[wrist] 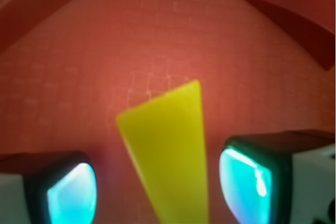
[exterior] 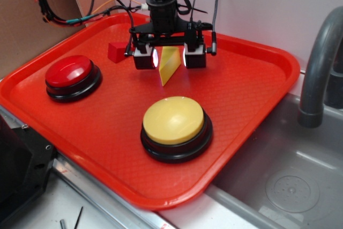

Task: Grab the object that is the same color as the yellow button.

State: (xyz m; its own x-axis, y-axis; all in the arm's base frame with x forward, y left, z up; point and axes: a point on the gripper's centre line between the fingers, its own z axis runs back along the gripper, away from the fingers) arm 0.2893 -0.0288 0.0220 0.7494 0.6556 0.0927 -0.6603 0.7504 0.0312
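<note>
- The black pincer (exterior: 170,57) with glowing white pads hangs over the far middle of the red plastic tray (exterior: 252,95), its two fingers (exterior: 144,57) spread wide apart, released and grasping nothing.
- The small solid yellow wedge-shaped block (exterior: 169,65) stands between the fingers. In the wrist view a gap of red tray shows on each side of the block (wrist: 168,150), so neither pad (wrist: 244,182) touches it.
- In the exterior view the block is tall and narrow: its long axis runs roughly up and down, broad at the top between the pads, tapering to a point at the bottom, toward the near edge of the tray. Whether it rests on the tray or leans I cannot tell.
- The large round pale-yellow dome button on a black base (exterior: 174,124) sits on the near part of the tray, well apart from the block.
- The smaller red dome button on a black base (exterior: 71,75) sits at the tray's left side.
- A small red block (exterior: 116,51) lies just left of the pincer, near the tray's far rim.
- The tray rests on a metal counter (exterior: 107,207) beside a grey sink (exterior: 289,181) with a grey tap (exterior: 319,68).
</note>
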